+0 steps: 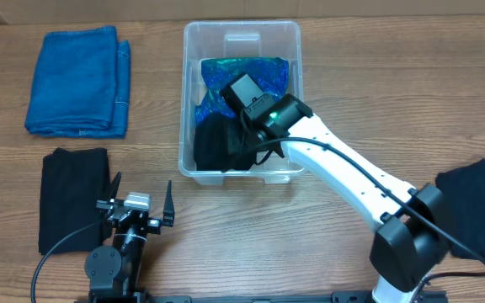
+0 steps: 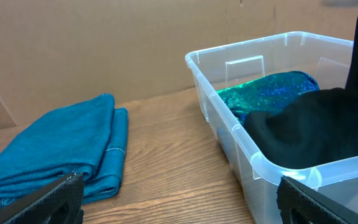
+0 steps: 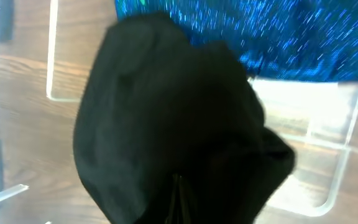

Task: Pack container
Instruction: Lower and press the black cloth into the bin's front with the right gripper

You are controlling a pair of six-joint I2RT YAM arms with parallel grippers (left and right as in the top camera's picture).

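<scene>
The right arm (image 1: 343, 168) was extended into the container (image 1: 242, 27), the right gripper (image 3: 179, 193) pinched on a black cloth (image 1: 211, 143). The left gripper (image 1: 141, 186) was held spread at the desk's (image 1: 377, 76) near edge.

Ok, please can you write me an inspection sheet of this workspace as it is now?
Surface: wooden table.
Job's things: container, holding sparkly blue cloth and inner black cloth.
Clutter: folded blue towel; left black cloth, folded; right black cloth.
Grippers: left gripper open, empty; right gripper inside the container, shut on the inner black cloth.
Cables: black cable along the right arm; second cable by the left arm.
Surroundings: brown wall.
</scene>
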